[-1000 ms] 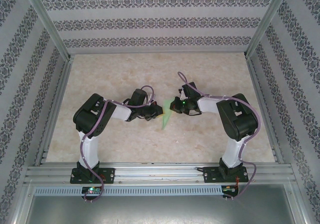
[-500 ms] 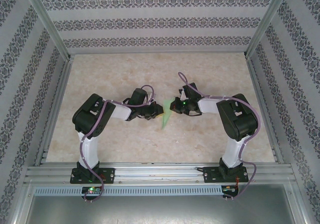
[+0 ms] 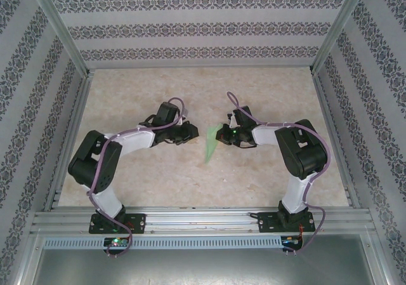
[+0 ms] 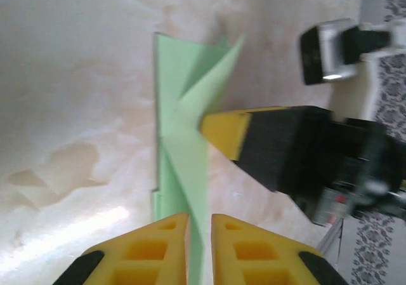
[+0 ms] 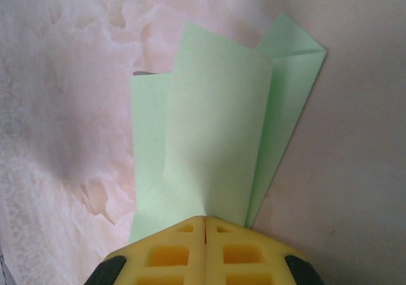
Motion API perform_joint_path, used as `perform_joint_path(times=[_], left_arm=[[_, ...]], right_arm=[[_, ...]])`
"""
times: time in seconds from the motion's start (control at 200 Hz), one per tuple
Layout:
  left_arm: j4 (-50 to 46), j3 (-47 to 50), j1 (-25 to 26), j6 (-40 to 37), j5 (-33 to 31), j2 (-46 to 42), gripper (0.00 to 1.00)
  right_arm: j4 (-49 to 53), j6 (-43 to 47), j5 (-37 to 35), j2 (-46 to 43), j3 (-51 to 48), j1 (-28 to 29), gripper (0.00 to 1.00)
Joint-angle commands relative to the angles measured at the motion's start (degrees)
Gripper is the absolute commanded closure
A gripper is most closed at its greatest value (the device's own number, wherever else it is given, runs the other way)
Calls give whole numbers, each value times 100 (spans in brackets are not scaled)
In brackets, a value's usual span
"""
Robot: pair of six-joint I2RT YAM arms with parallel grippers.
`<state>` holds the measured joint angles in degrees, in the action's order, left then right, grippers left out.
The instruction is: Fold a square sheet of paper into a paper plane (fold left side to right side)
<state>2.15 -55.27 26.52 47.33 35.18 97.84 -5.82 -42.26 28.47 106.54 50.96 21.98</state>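
The table (image 3: pixel 139 94) is a flat, pale beige top with cloudy marks on it, like marble. Three white walls (image 3: pixel 203 18) stand around it. They have stripes made of small dark flowers. Shiny silver metal bars (image 3: pixel 60 25) run up the corners and along the sides. A wide silver rail (image 3: pixel 203 218) lies across the near edge, and both black and white arms are bolted to it.

The light-green sheet of paper (image 3: pixel 210 146) lies near the middle of the table, between the two arms. It is folded into a long, thin shape with sharp creases. In the right wrist view the paper (image 5: pixel 216 126) has one flap on top and a pointed corner sticking out to the side.

The right gripper (image 3: pixel 221 134) is at the paper's right side. Its yellow fingers (image 5: pixel 204 220) are pressed tight together, pinching the edge of the top flap.

The left gripper (image 3: pixel 192 132) is just to the left of the paper. Its yellow fingers (image 4: pixel 200 218) stand a little apart, with a thin gap. The green paper (image 4: pixel 181 152) shows through that gap. I cannot tell if the fingers touch it.
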Motion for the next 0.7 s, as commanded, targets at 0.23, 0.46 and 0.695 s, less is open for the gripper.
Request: perform_joint_path(times=[0.23,0.46,0.695], left_arm=[[-425,-434,735,34,785,254,90],[-439,-682,783,-28,877,770,91],[-489,-719,819,-127,921,1098,91]], right_arm=[[599,3,-311,279,-223,61,100],[691,32,-333,292,-192,70,100],[740,59,-358,323,-174,78,100]])
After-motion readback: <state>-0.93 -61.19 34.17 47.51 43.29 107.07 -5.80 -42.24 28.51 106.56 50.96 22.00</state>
